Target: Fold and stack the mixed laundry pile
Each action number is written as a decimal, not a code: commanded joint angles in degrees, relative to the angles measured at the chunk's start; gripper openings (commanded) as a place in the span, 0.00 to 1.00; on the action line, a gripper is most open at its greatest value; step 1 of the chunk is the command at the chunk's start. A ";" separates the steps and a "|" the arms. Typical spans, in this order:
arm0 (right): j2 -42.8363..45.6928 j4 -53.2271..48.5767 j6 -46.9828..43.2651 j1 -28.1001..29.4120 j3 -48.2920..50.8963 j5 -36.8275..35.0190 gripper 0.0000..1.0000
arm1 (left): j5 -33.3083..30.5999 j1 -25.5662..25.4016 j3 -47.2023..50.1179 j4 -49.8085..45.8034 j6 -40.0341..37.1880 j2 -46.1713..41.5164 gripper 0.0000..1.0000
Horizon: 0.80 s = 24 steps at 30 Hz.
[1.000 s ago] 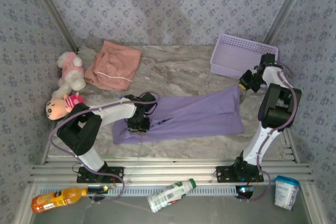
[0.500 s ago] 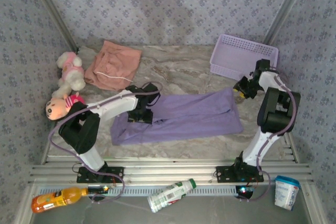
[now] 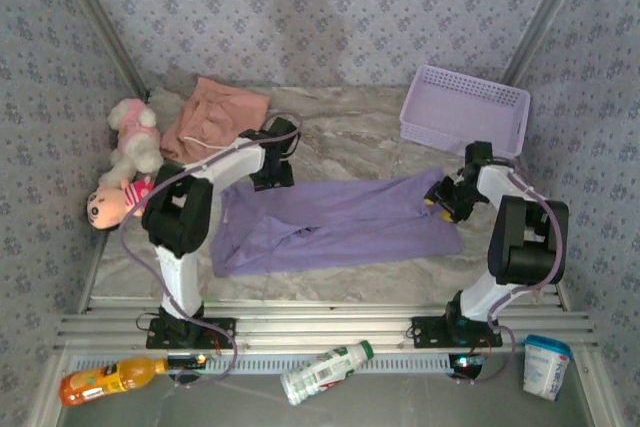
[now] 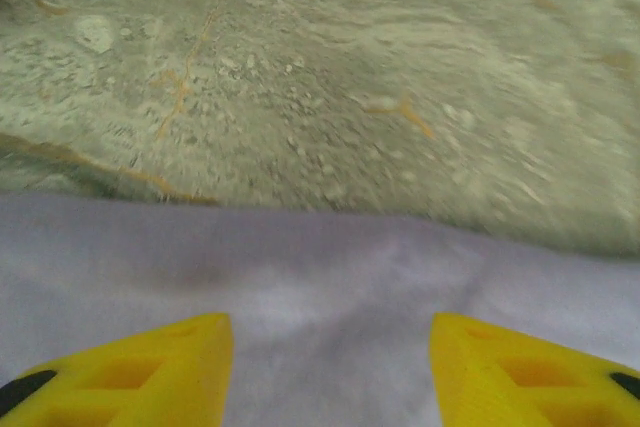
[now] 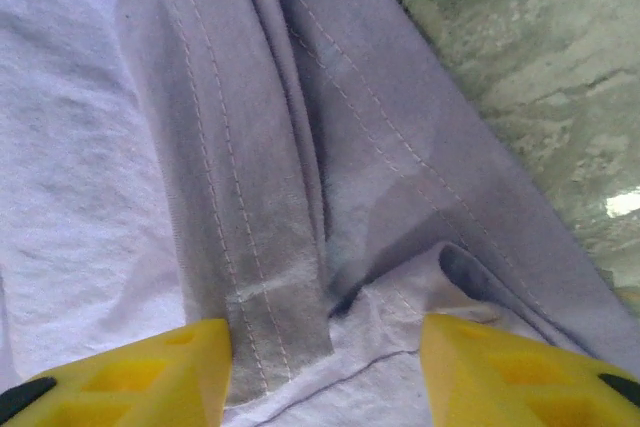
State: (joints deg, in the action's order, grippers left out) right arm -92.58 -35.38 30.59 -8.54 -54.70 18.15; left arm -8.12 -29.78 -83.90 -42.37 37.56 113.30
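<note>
Lavender cloth stretched across the middle of the marble-patterned table (image 3: 350, 142), where the collared shirt (image 3: 340, 227) lay flattened in a long band running from 9 o'clock to 3 o'clock in the overhead view. The left gripper (image 3: 272, 175) sat at the band's 11 o'clock corner. Its wrist camera showed yellow fingers (image 4: 150, 377) spread wide with nothing clasped, the shirt's edge beneath them and bare stone beyond at 12 o'clock. The right gripper (image 3: 442, 199) was at the 3 o'clock end, its fingers (image 5: 520, 367) likewise parted and empty above stitched, overlapping folds of the fabric.

Salmon-pink shorts (image 3: 215, 122), white drawstring showing, lay separately at 10 o'clock from the shirt, near the back of the table. A lavender mesh basket (image 3: 455, 139) stood at 1 o'clock, and two pink-and-white plush toys (image 3: 130, 142) rested against the wall at 9 o'clock. Along the front rail at 6 o'clock lay an orange drink bottle (image 3: 110, 379), a white bottle (image 3: 325, 372) and a white tub (image 3: 547, 365).
</note>
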 commanded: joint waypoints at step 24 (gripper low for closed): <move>-1.95 -17.34 -10.74 3.68 -16.58 -25.85 0.36 | 3.73 3.24 1.88 0.85 0.54 6.02 0.52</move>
State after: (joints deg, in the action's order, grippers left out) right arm -93.82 -44.51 25.52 -6.83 -68.18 4.62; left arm -5.19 -27.00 -84.23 -40.14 38.20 117.69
